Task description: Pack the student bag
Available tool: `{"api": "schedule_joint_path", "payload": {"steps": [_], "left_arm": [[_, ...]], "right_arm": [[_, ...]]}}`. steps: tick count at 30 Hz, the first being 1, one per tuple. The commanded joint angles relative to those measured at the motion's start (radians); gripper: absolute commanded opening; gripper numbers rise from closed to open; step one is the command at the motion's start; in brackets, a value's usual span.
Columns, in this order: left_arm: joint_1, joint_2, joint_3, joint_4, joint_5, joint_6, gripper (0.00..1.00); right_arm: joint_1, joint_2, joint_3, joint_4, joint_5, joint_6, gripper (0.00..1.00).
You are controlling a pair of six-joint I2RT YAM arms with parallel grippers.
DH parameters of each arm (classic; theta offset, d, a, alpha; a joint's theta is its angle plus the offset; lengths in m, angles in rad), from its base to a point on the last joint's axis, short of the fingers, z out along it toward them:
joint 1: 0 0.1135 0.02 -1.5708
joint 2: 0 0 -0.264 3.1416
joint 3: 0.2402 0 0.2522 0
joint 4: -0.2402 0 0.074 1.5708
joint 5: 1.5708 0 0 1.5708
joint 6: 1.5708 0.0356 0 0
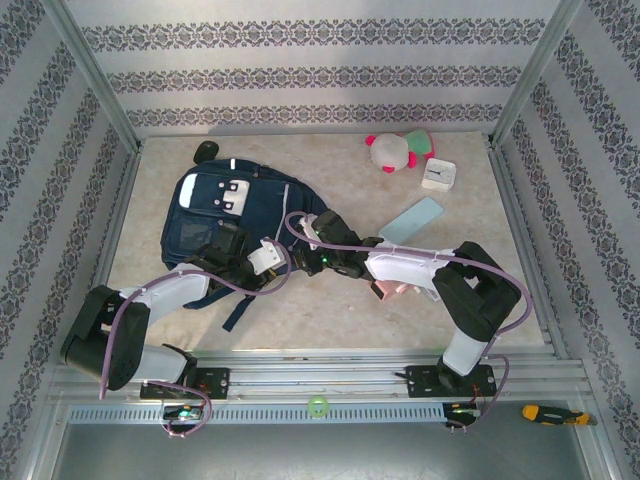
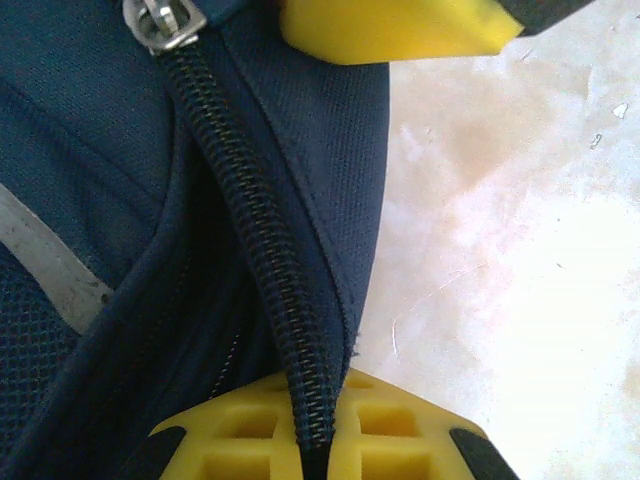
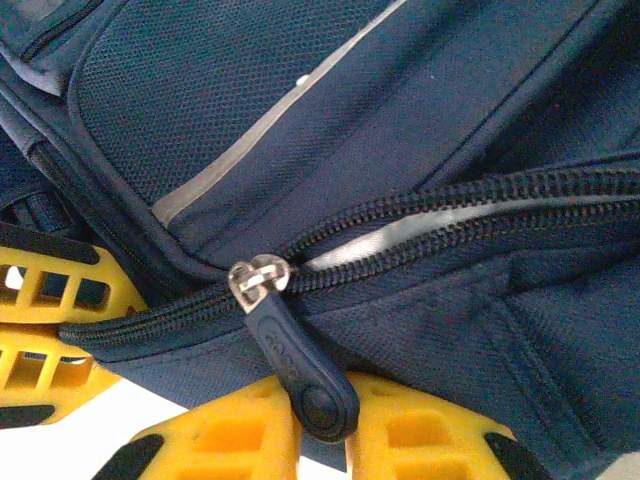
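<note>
Left fingers (image 2: 390, 30) are nearly shut on the bag's (image 2: 90, 120) zip (image 2: 250, 250); right fingers (image 3: 420, 440) perhaps touch the pull (image 3: 300, 375); their spread I cannot tell.

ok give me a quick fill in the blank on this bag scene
1. In the right wrist view, the zip to the right of the slider is ____.
2. The left tool has ____ fingers.
3. The pink and white plush toy lies ____ the student bag, not inside it.
Missing words: open; yellow; outside.
</note>
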Motion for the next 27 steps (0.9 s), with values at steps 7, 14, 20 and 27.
{"api": "schedule_joint_path", "payload": {"steps": [7, 14, 20, 27], "left_arm": [[-0.015, 0.022, 0.018, -0.007, 0.068, -0.006, 0.0], [-0.015, 0.028, 0.025, -0.034, 0.047, 0.01, 0.0], [-0.014, 0.037, 0.034, -0.045, 0.047, 0.014, 0.0], [-0.015, 0.023, 0.03, -0.033, 0.057, 0.005, 0.0]], "right_arm": [[-0.041, -0.063, -0.021, 0.034, -0.042, -0.01, 0.04], [-0.111, -0.111, -0.051, 0.008, -0.18, 0.029, 0.0], [-0.164, -0.096, -0.034, -0.006, -0.345, 0.139, 0.0], [-0.144, -0.146, -0.057, -0.091, -0.252, 0.082, 0.32]]}}
